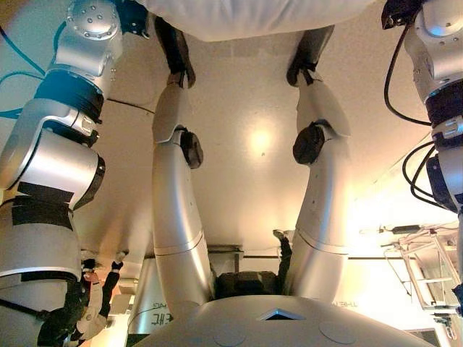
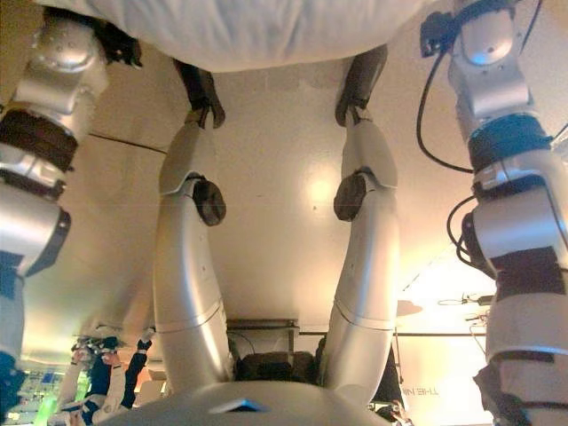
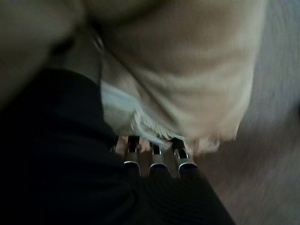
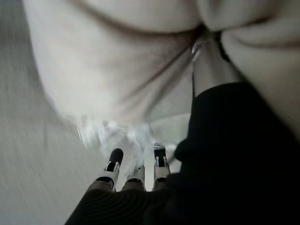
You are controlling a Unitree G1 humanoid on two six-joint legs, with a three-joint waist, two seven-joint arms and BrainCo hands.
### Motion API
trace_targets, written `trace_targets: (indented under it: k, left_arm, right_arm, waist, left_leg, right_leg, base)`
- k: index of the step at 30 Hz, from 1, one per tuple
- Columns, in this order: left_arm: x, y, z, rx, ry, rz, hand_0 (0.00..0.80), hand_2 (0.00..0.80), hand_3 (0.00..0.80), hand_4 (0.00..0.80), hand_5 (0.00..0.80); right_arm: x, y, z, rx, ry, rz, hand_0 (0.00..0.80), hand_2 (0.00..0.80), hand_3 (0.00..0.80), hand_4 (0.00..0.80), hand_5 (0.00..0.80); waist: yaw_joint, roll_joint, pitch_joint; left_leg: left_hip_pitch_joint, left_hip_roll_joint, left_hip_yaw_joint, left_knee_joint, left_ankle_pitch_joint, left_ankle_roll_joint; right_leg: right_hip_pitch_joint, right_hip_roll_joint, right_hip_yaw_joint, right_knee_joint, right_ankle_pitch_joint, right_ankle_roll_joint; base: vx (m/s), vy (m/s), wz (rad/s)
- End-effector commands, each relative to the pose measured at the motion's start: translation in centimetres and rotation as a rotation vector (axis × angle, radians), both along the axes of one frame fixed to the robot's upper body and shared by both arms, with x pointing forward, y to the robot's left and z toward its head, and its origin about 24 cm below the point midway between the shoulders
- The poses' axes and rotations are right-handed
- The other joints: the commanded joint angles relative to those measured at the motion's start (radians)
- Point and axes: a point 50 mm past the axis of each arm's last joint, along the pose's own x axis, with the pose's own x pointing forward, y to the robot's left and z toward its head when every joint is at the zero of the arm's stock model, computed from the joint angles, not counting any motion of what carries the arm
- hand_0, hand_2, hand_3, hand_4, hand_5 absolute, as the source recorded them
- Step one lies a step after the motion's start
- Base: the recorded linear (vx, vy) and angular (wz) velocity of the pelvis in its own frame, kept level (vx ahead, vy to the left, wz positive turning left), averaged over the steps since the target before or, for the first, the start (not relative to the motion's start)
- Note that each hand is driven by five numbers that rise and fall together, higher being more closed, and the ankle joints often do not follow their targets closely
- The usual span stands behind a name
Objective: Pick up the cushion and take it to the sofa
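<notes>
A pale cushion with a fringed edge fills the top of both eye views, held up between my two hands. My left hand presses its straight fingers against one side, the tips tucked under the fringe. My right hand presses straight, dark-tipped fingers against the other side of the cushion. In the eye views only the dark wrist covers show, the left one and the right one, at the cushion's two ends. No sofa is in view.
A light glossy floor lies below. A metal frame stands at the lower right. A small red, white and dark thing is at the lower left. A dark low thing lies behind.
</notes>
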Motion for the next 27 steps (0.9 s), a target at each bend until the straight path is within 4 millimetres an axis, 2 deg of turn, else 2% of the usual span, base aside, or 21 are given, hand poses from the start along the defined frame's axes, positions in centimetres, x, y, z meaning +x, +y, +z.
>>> trace_targets:
  k: [1,4,8,12,15,18,21,22,25,27]
  left_arm:
    - [-1.6,-8.2,0.4,-0.024,-0.039,-0.448,0.800,0.800,0.800,0.800,0.800]
    - [-2.3,-9.4,-0.1,-0.011,-0.019,-0.562,0.800,0.800,0.800,0.800,0.800]
    - [-2.7,-10.2,-1.4,0.089,0.019,-0.593,0.800,0.800,0.800,0.800,0.800]
    - [-2.6,-9.3,-4.0,-0.037,0.104,-0.608,0.800,0.800,0.800,0.800,0.800]
    - [-3.2,-8.1,-7.8,-0.193,0.155,-0.615,0.800,0.800,0.800,0.800,0.800]
    - [-4.6,-7.3,-12.1,-0.320,0.205,-0.603,0.800,0.800,0.800,0.800,0.800]
    - [-7.2,-6.9,-16.3,-0.435,0.233,-0.554,0.800,0.800,0.800,0.800,0.800]
    - [-8.1,-6.6,-17.5,-0.479,0.246,-0.541,0.800,0.800,0.800,0.800,0.800]
    - [-10.5,-6.0,-19.5,-0.538,0.251,-0.517,0.800,0.800,0.800,0.800,0.800]
    - [-11.6,-5.4,-20.0,-0.533,0.241,-0.507,0.800,0.800,0.800,0.800,0.800]
  right_arm:
    - [-1.7,9.5,0.8,-0.105,-0.001,0.604,0.800,0.800,0.800,0.800,0.800]
    - [-2.5,10.2,0.4,-0.081,0.005,0.731,0.800,0.800,0.800,0.800,0.800]
    - [-2.9,10.2,0.5,-0.046,-0.028,0.751,0.800,0.800,0.800,0.800,0.800]
    - [-2.8,9.4,-1.5,-0.010,-0.007,0.706,0.800,0.800,0.800,0.800,0.800]
    - [-2.9,8.0,-4.5,0.070,0.017,0.656,0.800,0.800,0.800,0.800,0.800]
    - [-3.6,6.5,-8.2,0.164,0.032,0.592,0.800,0.800,0.800,0.800,0.800]
    - [-5.5,5.7,-12.5,0.200,0.057,0.523,0.800,0.800,0.800,0.800,0.800]
    - [-6.3,5.2,-14.0,0.203,0.074,0.503,0.800,0.800,0.800,0.800,0.800]
    - [-8.8,4.4,-16.8,0.210,0.088,0.465,0.800,0.800,0.800,0.800,0.800]
    - [-10.1,4.0,-17.8,0.211,0.089,0.444,0.800,0.800,0.800,0.800,0.800]
  waist:
    - [-0.024,0.060,-0.002]
    - [-0.020,0.056,-0.002]
    - [-0.011,0.060,-0.002]
    - [-0.003,0.052,-0.002]
    - [0.007,0.051,-0.002]
    - [0.017,0.045,-0.002]
    - [0.028,0.022,-0.002]
    - [0.033,0.015,-0.002]
    - [0.039,-0.009,-0.002]
    - [0.042,-0.025,-0.002]
  left_leg:
    - [-0.006,0.012,-0.035,0.015,-0.082,-0.008]
    - [-0.005,0.007,-0.044,0.018,-0.076,-0.013]
    - [0.006,0.002,-0.067,0.006,-0.060,-0.019]
    - [0.090,0.003,-0.077,-0.044,-0.032,-0.024]
    - [0.200,0.007,-0.074,-0.085,-0.010,-0.033]
    - [0.324,0.010,-0.064,-0.111,0.003,-0.037]
    - [0.498,0.017,-0.034,-0.146,0.009,-0.041]
    - [0.581,0.024,-0.026,-0.163,-0.016,-0.047]
    - [0.768,0.019,0.010,-0.220,-0.025,-0.039]
    - [0.872,0.013,0.026,-0.242,-0.038,-0.030]
  right_leg:
    - [0.043,0.004,0.076,-0.067,-0.007,0.107]
    - [0.045,0.000,0.079,-0.064,-0.003,0.110]
    - [0.074,-0.004,0.069,-0.100,0.018,0.116]
    - [0.167,-0.010,0.055,-0.152,0.033,0.118]
    - [0.287,-0.013,0.039,-0.197,0.039,0.117]
    - [0.413,-0.023,0.019,-0.228,0.047,0.116]
    - [0.589,-0.040,-0.029,-0.272,0.061,0.121]
    - [0.666,-0.039,-0.040,-0.287,0.039,0.130]
    - [0.853,-0.044,-0.091,-0.354,0.046,0.140]
    - [0.960,-0.040,-0.112,-0.373,0.041,0.140]
  base:
    - [-0.030,-0.030,0.02]
    - [-0.041,-0.040,0.03]
    - [-0.052,-0.034,0.02]
    - [-0.023,-0.038,-0.01]
    - [-0.011,-0.051,-0.04]
    - [-0.008,-0.080,-0.03]
    - [0.027,-0.090,0.02]
    - [0.073,-0.037,0.03]
    - [0.050,-0.051,0.00]
    - [0.082,-0.028,0.01]
